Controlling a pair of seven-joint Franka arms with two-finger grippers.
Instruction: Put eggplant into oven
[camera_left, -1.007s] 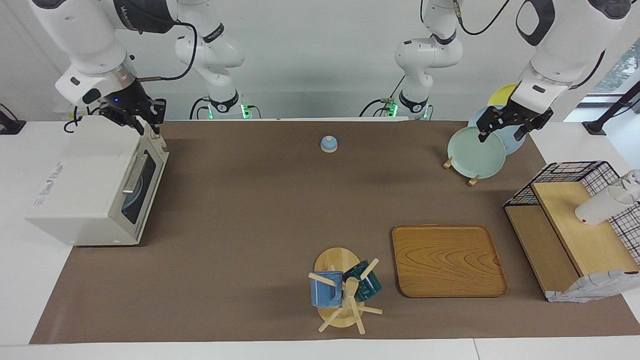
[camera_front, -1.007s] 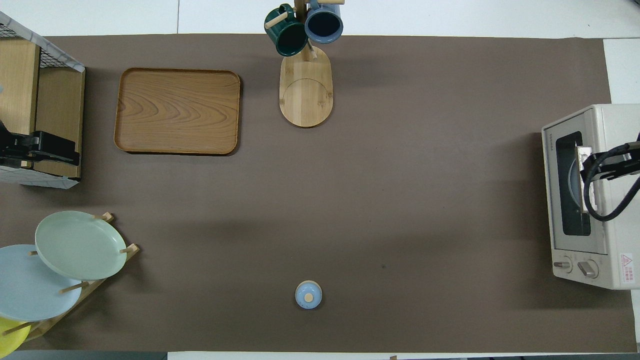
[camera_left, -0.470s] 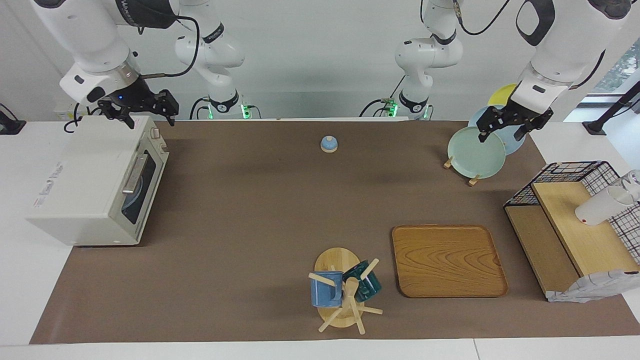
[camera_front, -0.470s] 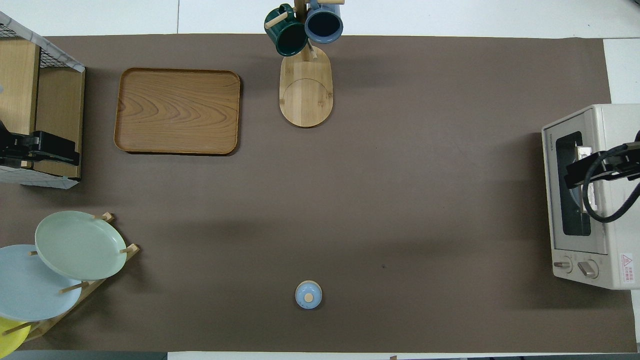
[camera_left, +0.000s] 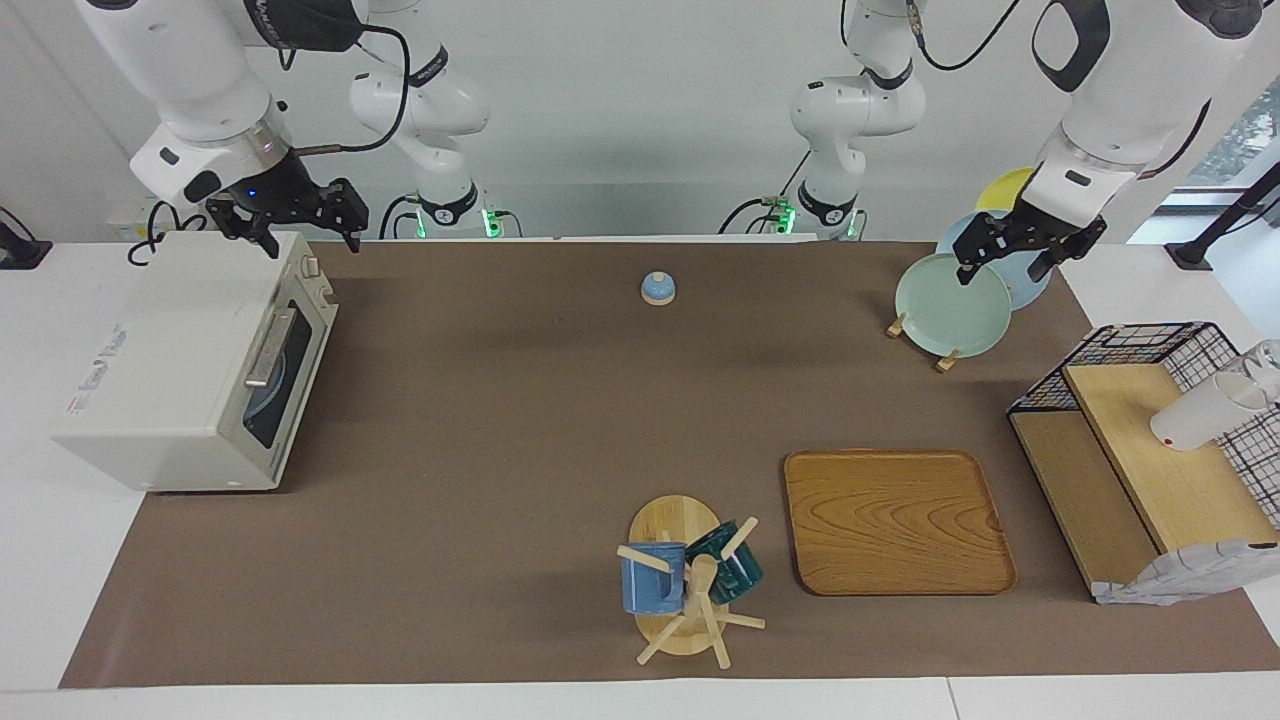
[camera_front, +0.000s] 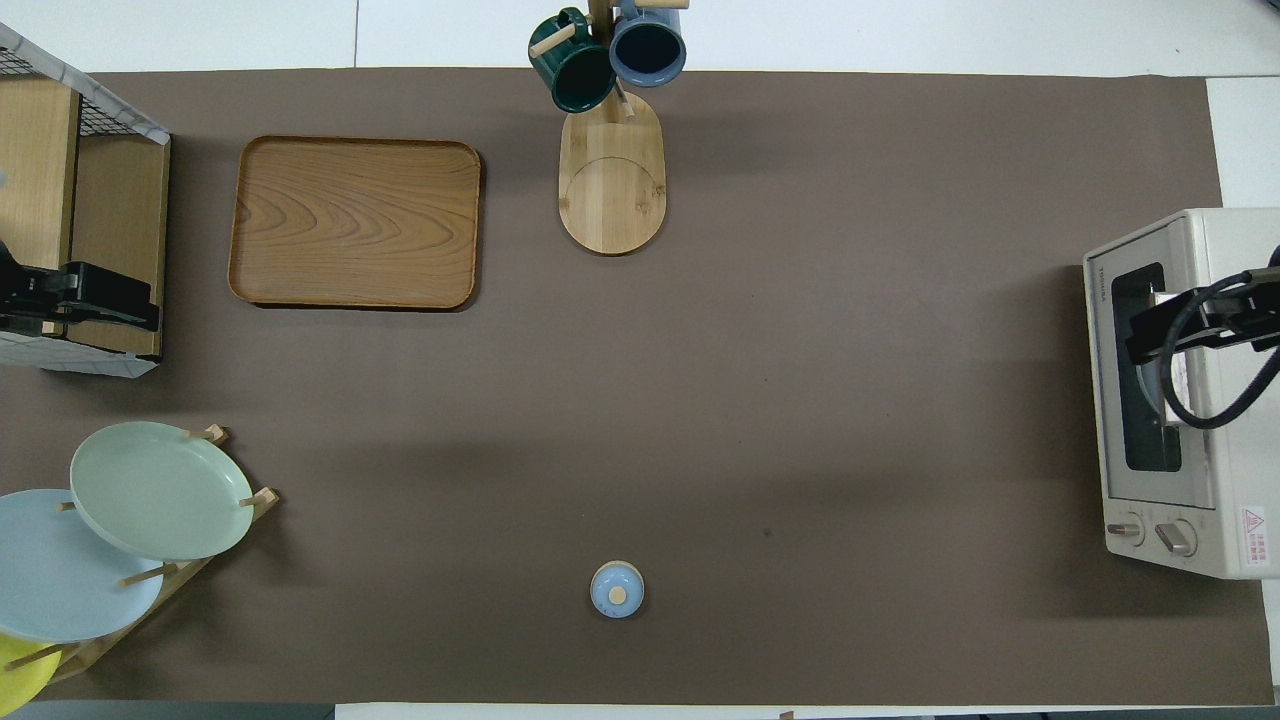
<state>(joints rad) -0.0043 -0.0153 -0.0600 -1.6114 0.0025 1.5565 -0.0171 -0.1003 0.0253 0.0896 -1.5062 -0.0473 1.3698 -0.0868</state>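
The off-white oven (camera_left: 170, 370) stands at the right arm's end of the table with its glass door shut; it also shows in the overhead view (camera_front: 1190, 400). The eggplant is not in view. A pale blue shape shows dimly through the door glass (camera_left: 270, 395). My right gripper (camera_left: 305, 238) hangs open and empty in the air over the oven's top edge near the middle, apart from it; in the overhead view it (camera_front: 1140, 340) covers part of the door. My left gripper (camera_left: 1002, 268) is open and empty in the air between the plate rack and the wire shelf, waiting.
A plate rack holds green (camera_left: 950, 305), blue and yellow plates. A small blue lid (camera_left: 657, 288) lies near the robots. A wooden tray (camera_left: 895, 520), a mug tree with two mugs (camera_left: 685, 580) and a wire shelf with a white cup (camera_left: 1190, 420) stand around.
My right gripper has risen from the oven's upper door edge and shifted slightly toward the table's middle. The oven door stays shut. The left arm has not moved.
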